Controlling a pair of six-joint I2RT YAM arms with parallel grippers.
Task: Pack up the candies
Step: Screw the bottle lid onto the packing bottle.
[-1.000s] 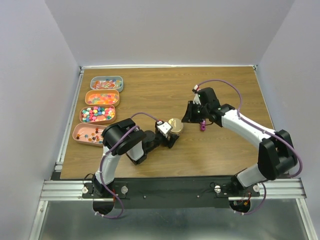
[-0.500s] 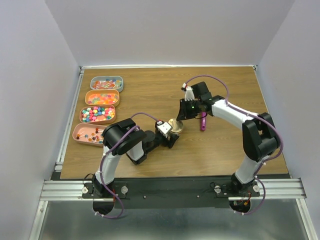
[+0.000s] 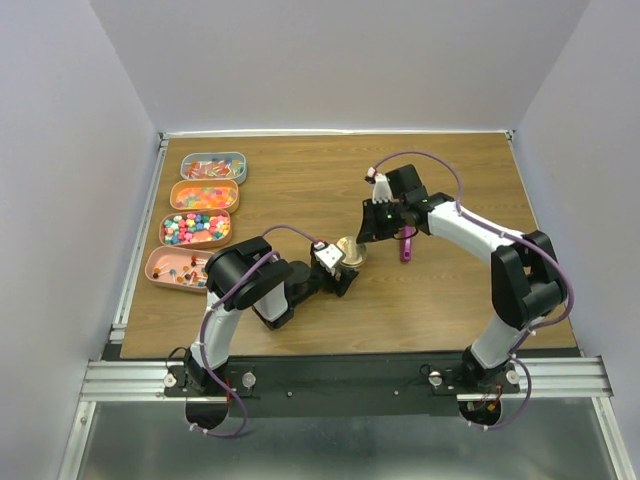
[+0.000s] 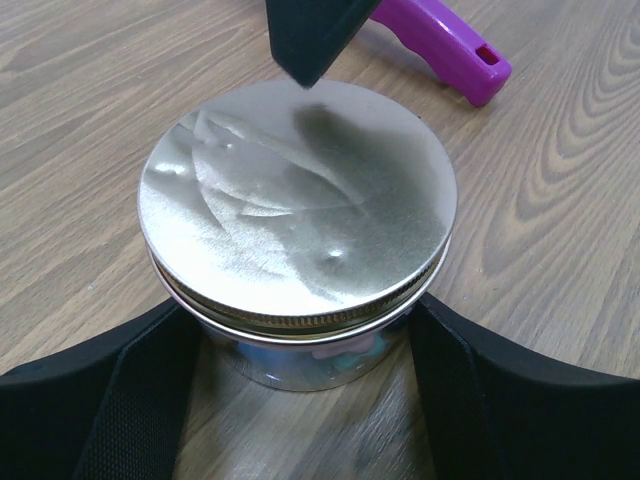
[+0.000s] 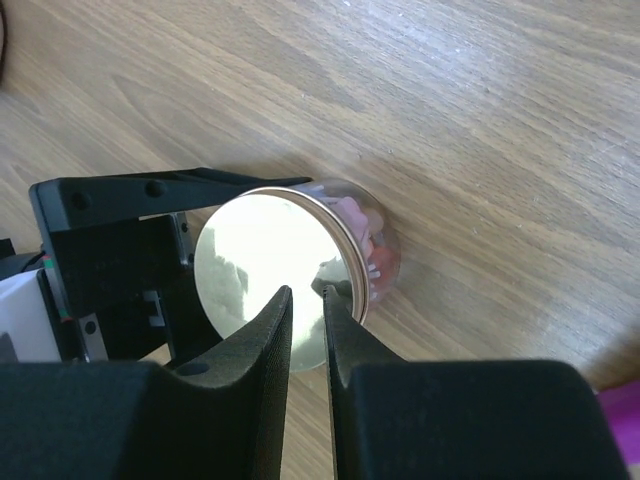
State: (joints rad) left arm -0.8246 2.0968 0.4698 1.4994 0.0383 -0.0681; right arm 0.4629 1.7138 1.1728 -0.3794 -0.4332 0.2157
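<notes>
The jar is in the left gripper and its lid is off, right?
No. The jar is in the left gripper, but its lid is on, not off. The left wrist view shows the shiny lid covering the top.

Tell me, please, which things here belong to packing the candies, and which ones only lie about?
For the job:
- candies in four trays
- jar with some candies inside
- its metal lid

Lying about:
- magenta scoop, unheld on the table beside the jar
</notes>
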